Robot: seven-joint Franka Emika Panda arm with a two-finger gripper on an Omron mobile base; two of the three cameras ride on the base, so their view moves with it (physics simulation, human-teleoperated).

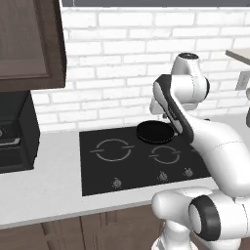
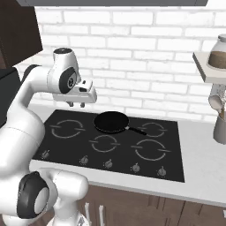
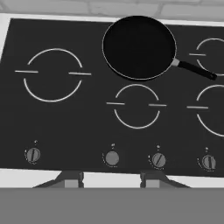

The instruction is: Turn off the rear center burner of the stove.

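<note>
The gripper (image 2: 77, 104) hangs in the air above the left half of the stove (image 2: 79, 143), its two short fingers spread apart and holding nothing; in the hand view the dark finger tips (image 3: 70, 178) rise over the pale front edge of the table (image 3: 111, 178). Just beyond them runs the row of small grey knobs (image 3: 112, 158) along the stove's front strip, four of them showing there, none touched by the gripper. Past the knobs lie the grey broken-ring zones: a large one at the left (image 3: 52, 74) and a smaller one in the middle (image 3: 136, 106). Behind that middle ring sits a black frying pan (image 3: 139, 47), its handle pointing right; it covers the rear center burner (image 2: 111, 122), whose marking cannot be seen under it. Further out, a white brick wall (image 2: 132, 57) backs the table. A black boxy appliance (image 1: 17, 132) stands at the far left under a dark wood cabinet (image 1: 29, 44). At the right, a grey holder with utensils (image 2: 219, 121) stands below a shelf bearing a glass jar (image 2: 217, 53).
</note>
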